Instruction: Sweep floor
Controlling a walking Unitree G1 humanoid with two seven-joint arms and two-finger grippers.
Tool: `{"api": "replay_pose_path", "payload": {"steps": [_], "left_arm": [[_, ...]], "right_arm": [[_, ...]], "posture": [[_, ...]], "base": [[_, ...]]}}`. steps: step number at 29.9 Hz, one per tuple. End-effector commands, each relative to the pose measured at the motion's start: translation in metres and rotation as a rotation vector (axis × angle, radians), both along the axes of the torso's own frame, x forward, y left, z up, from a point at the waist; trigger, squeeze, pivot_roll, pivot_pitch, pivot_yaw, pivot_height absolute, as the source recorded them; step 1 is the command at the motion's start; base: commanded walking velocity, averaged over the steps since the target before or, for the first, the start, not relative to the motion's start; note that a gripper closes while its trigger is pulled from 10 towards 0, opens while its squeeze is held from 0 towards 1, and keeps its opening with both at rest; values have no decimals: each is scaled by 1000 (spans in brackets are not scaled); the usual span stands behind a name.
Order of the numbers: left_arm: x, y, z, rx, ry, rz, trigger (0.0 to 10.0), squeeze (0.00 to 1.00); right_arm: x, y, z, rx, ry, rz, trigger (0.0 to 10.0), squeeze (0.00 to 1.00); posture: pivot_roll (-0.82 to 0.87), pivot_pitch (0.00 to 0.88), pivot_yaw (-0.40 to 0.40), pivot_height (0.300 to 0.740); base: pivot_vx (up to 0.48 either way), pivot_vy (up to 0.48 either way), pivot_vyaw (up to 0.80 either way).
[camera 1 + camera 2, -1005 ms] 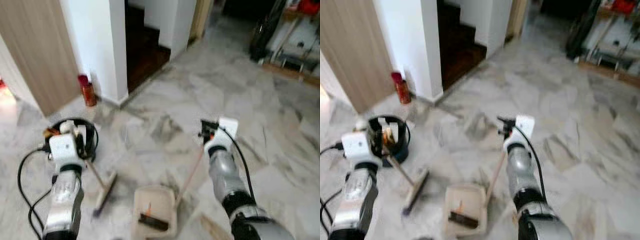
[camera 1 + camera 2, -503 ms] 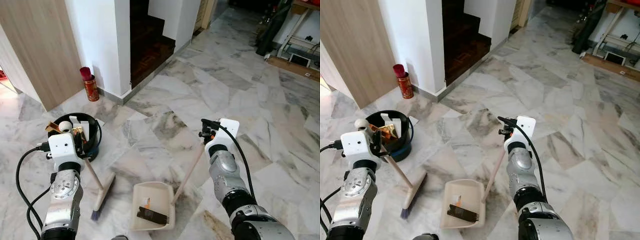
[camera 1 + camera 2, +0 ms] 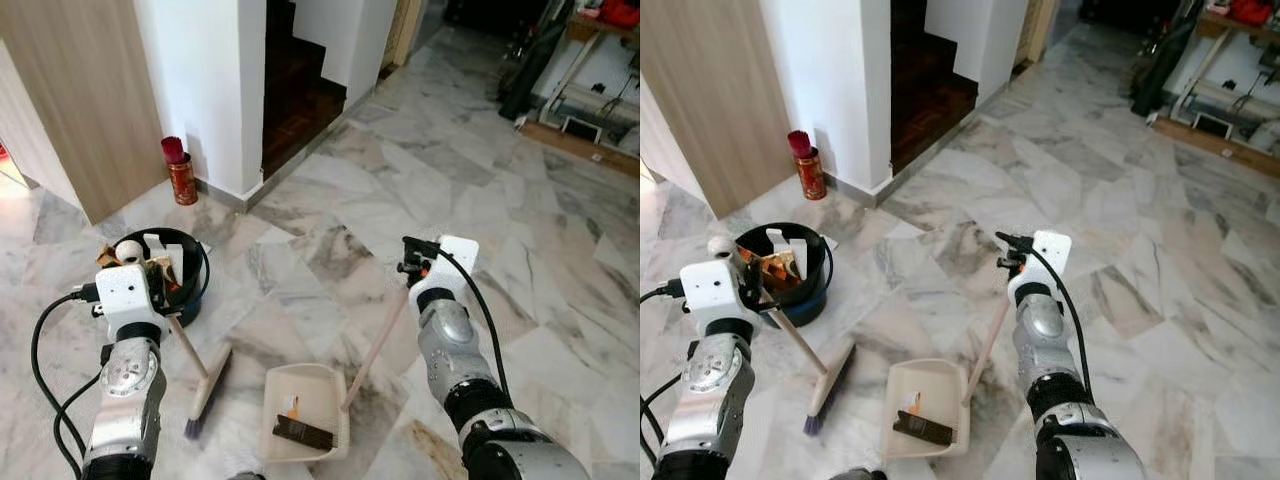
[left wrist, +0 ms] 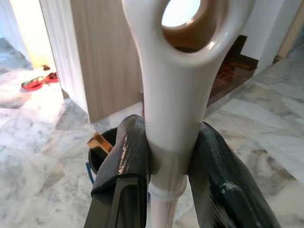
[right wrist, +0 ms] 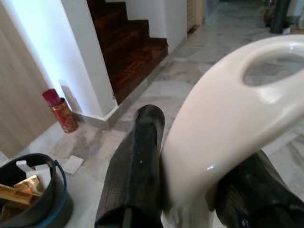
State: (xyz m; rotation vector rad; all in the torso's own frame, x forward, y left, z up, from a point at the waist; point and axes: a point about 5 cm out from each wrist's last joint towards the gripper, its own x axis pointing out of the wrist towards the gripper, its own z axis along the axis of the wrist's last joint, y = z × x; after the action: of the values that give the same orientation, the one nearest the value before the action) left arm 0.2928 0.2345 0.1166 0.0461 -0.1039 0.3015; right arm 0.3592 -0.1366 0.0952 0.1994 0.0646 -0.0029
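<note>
Closest in, both silver arms reach forward and down over the marble floor (image 3: 560,300), each one holding a long handle. The left gripper (image 4: 173,164) has its jaws clamped on the cream handle of the broom (image 3: 205,380), just below the hanging loop, and the stick slants down to the bristle head resting on the floor in front of the left arm. The right gripper (image 5: 190,175) is clamped the same way on the looped handle top of the dustpan (image 3: 305,410), whose stick angles down and left to the beige pan lying flat between the two arms, just right of the broom head. There's a dark comb-like piece and a small orange bit sitting in the pan. A bit further out on the left is a black bucket (image 3: 190,260) with some junk in it. Beyond that, a red can (image 3: 181,177) stands by the white wall (image 3: 200,90), next to dark wooden stairs (image 3: 300,90).
</note>
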Motion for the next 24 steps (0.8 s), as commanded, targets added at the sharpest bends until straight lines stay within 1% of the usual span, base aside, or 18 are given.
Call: {"api": "replay_pose_path", "payload": {"steps": [1,24], "left_arm": [[3,-5,6,-6,-26,-11,10000,0],[6,-5,8,5,-21,-24,10000,0]], "right_arm": [[3,-9,7,5,-23,-28,10000,0],[2,-5,4,18,-19,-33,10000,0]], "posture": [[202,65,-114,740],[208,67,-100,740]], "base": [[0,476,0],[0,472,0]]}}
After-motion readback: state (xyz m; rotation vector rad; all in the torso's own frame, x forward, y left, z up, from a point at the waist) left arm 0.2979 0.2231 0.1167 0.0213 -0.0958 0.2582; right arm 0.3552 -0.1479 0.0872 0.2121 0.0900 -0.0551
